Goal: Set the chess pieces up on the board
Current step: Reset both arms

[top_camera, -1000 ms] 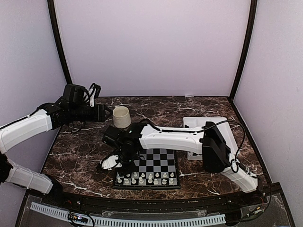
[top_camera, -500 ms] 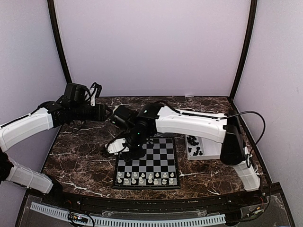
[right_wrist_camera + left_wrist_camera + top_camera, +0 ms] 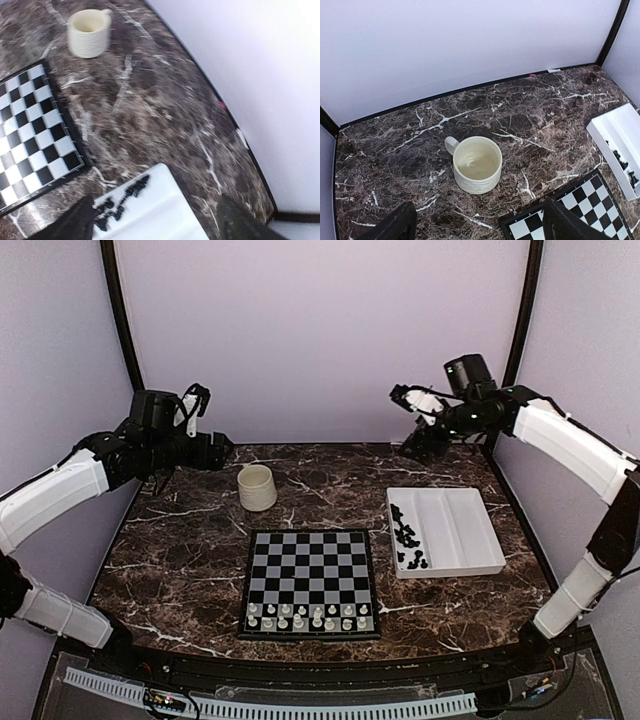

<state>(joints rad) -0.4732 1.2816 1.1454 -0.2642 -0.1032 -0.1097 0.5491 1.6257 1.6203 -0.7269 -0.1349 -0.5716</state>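
Checked board (image 3: 310, 580) flat at table centre-front, sides parallel to the near table edge, white chess pieces (image 3: 310, 617) upright along its nearest ranks, black chess pieces (image 3: 407, 535) loose in left compartment of white tray (image 3: 465, 530) just right of board, left gripper (image 3: 477, 220) and right gripper (image 3: 155, 215) raised, jaws wide, empty.

The board (image 3: 310, 555) is checked black and light grey, dark-rimmed. White pieces (image 3: 317, 618) and black pieces (image 3: 405, 536) are noted, the tray (image 3: 465, 530) white, the mug (image 3: 257, 488) cream. The worktop (image 3: 180, 550) is marbled dark brown, veined white.
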